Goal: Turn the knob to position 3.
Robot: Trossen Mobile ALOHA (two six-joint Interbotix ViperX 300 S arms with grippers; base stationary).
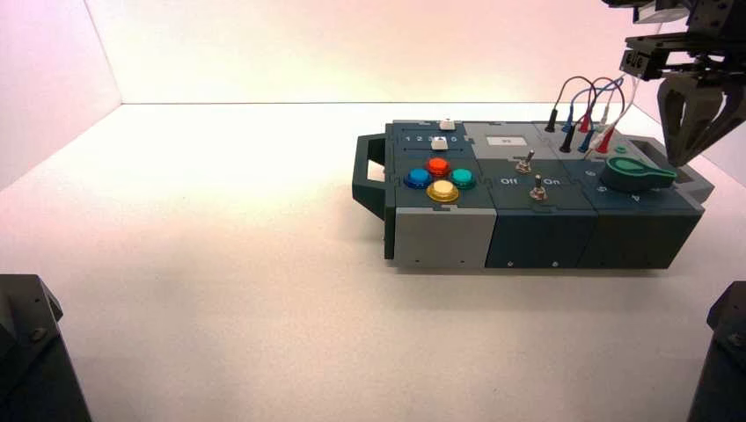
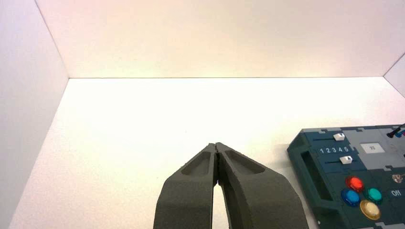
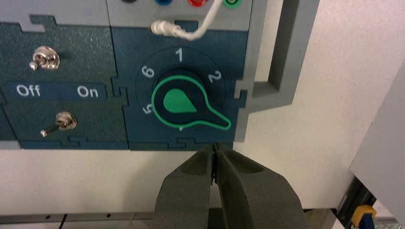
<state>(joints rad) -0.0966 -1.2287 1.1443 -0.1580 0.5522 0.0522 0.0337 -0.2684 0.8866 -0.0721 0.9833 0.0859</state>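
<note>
The knob (image 3: 179, 102) is a dark-green dial with a light green teardrop outline, set at the right end of the box (image 1: 440, 237). Its pointer arm (image 3: 217, 123) lies just past the printed 2, on the side away from the 6; the numbers 1, 2, 5 and 6 show around it. In the high view the knob (image 1: 638, 174) sits below and left of my right gripper (image 1: 683, 160). My right gripper (image 3: 215, 145) is shut, holds nothing and hovers beside the knob without touching it. My left gripper (image 2: 216, 144) is shut and empty over the bare table, left of the box.
Two metal toggle switches (image 3: 45, 58) (image 3: 64, 121) flank the Off/On lettering beside the knob. Coloured wires (image 1: 591, 110) plug in behind the knob. Four round push buttons (image 1: 440, 178) and two sliders (image 2: 340, 137) fill the box's left part. A handle (image 1: 369, 176) sticks out at its left end.
</note>
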